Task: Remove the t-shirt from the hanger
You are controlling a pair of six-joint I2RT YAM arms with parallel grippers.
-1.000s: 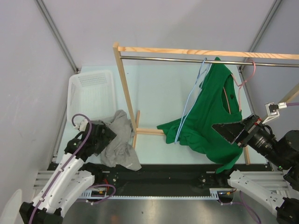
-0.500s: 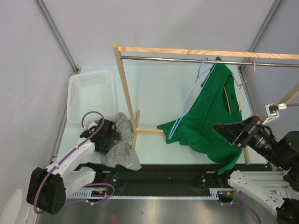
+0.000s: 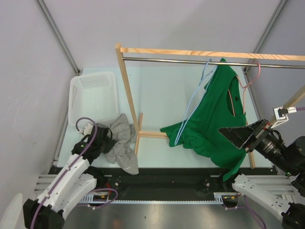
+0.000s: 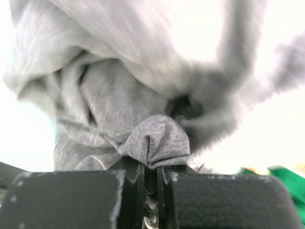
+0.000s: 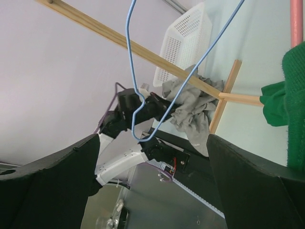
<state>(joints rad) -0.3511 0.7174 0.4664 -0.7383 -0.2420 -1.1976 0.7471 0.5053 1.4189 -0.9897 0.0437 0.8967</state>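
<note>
- The left tool (image 4: 150, 168) stood spread a second ago; now it is pressed together, pinching a fold of the grey t-shirt (image 4: 143, 95).
- That grey t-shirt is off any hanger. It lies crumpled on the table (image 3: 157, 95), just left of the foot of the wooden rack (image 3: 126, 86), and its heap has shifted a little with the arm.
- The blue hanger (image 3: 193, 102) hangs bare from the rack's rail and has swung slightly over the last second.
- We judge that the fresh pinch serves to carry the grey t-shirt away, perhaps to the white basket (image 3: 93, 98) further left of the rack; that part of the work looks nearly done.
- The green t-shirt (image 3: 214, 119) hangs at the right end of the rack's rail, and a pink hanger (image 3: 252, 76) shows through its collar, so it is not yet removed.
- The right tool (image 3: 228, 133) has stayed spread wide, near the green t-shirt's lower part under the rack's right end, and it holds nothing.
- We therefore read the remaining job as the green t-shirt, with the right arm waiting beside it.
</note>
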